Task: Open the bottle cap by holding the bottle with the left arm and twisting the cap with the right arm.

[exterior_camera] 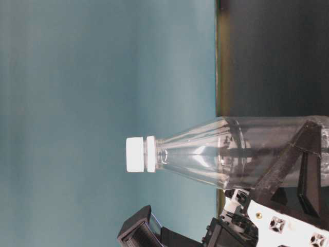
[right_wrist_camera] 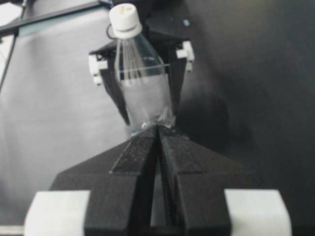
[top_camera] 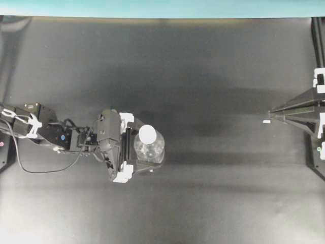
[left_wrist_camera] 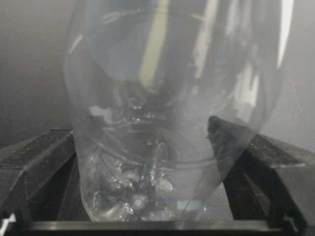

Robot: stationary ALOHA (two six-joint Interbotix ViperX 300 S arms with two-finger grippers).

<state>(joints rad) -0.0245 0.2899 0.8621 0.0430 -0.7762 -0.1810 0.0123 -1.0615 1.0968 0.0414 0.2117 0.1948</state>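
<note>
1. left black gripper (top_camera: 136, 153) jaws wide, straddling the small clear plastic bottle (top_camera: 150, 150) low on its body, not clamped, set to steady it.
2. bottle upright on the dark table (top_camera: 213, 76), white screw cap (top_camera: 147, 133) on.
3. right black gripper (top_camera: 266, 121) closed, empty, well apart.

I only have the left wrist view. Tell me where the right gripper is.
Observer: The right gripper sits at the far right edge of the overhead view, well away from the bottle, fingers pressed together.
Operator: Report the cap.
Observer: The white bottle cap is on the neck; nothing touches it.
Operator: Check my own jaws from above.
Observer: The left gripper straddles the bottle's body, one finger on each side, jaws wide. Whether the fingers touch the plastic, I cannot tell.
</note>
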